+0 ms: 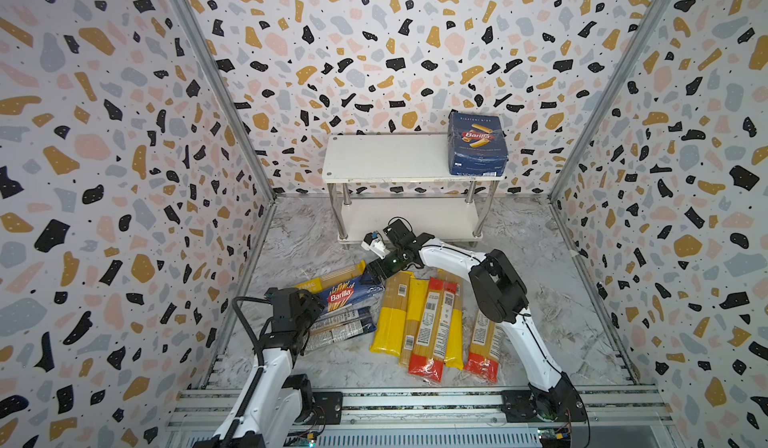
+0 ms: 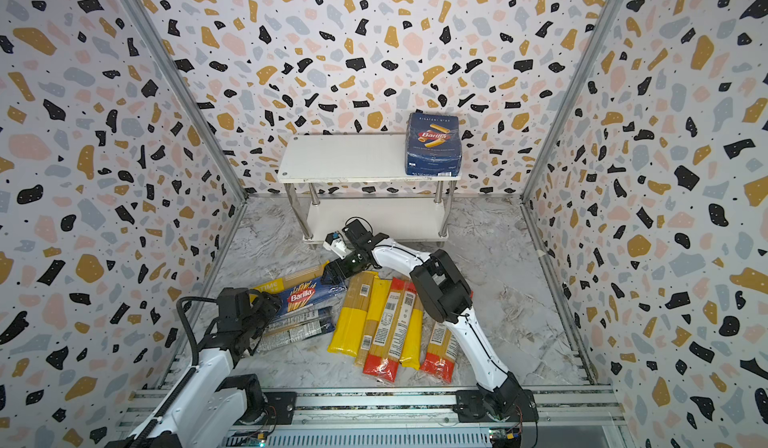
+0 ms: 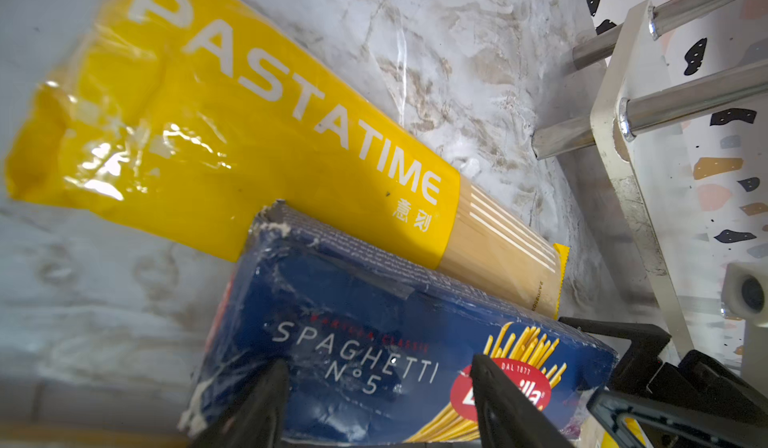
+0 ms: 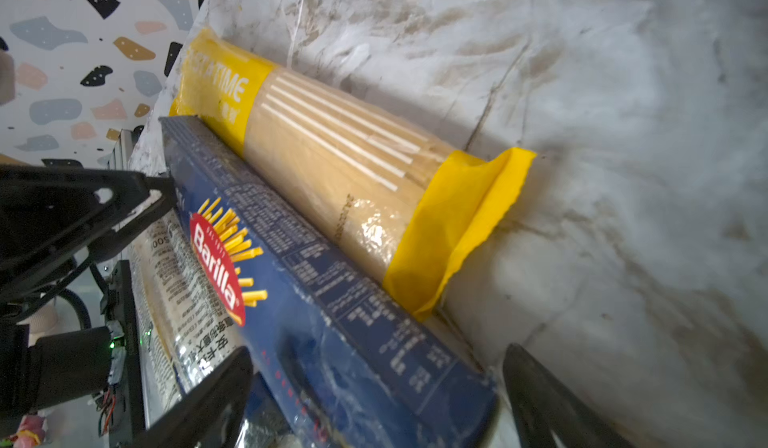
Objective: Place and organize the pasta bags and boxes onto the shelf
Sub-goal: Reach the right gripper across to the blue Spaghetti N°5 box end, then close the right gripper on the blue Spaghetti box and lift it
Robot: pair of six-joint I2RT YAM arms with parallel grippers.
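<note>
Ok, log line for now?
left claw: open over long dark-blue cardboard spaghetti box | right claw: open, straddling its end | wide blue rigatoni box: on white shelf

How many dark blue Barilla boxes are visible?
2. Wide blue cardboard rigatoni box: top board of the white shelf, right end. Long blue cardboard spaghetti box: on the marble floor.

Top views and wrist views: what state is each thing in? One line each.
shelf: upright, one box on its top board.
rigatoni box: resting on the shelf's top board.
spaghetti box: lying on the table.
PASTATIME bag: lying flat beside the spaghetti box.
other bags: lying in a loose pile on the table.
left gripper: open over the spaghetti box.
right gripper: open, astride the spaghetti box's end.
</note>
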